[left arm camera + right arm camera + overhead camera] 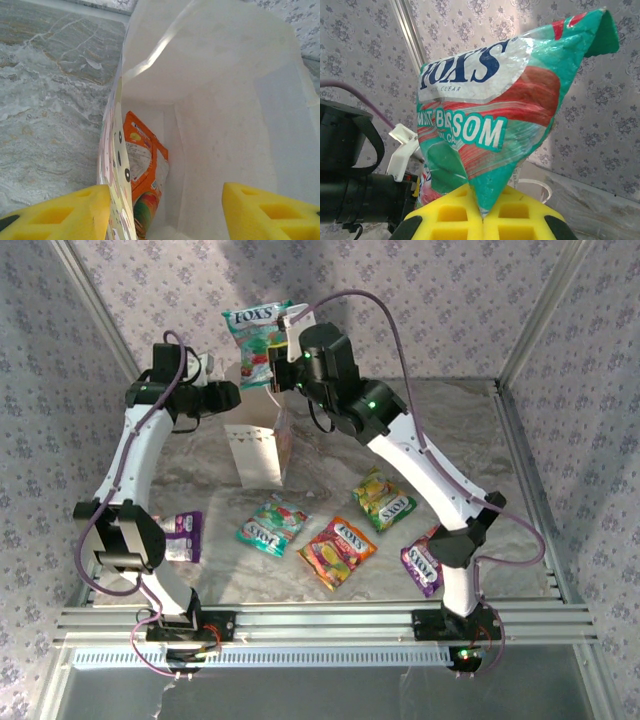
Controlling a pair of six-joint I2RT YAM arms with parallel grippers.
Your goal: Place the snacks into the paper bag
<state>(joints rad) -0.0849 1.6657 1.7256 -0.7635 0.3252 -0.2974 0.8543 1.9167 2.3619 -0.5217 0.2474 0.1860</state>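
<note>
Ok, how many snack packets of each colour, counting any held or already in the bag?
Teal packets: 2
Purple packets: 2
Red-orange packets: 2, one inside the bag
Yellow-green packet: 1
Total: 7

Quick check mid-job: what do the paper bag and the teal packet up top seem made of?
The paper bag looks like thin matte white paper: soft creases, light glowing through its walls. The teal packet, pinched in the jaws of the right gripper, looks like glossy plastic film: crinkled, with bright glare patches.
</note>
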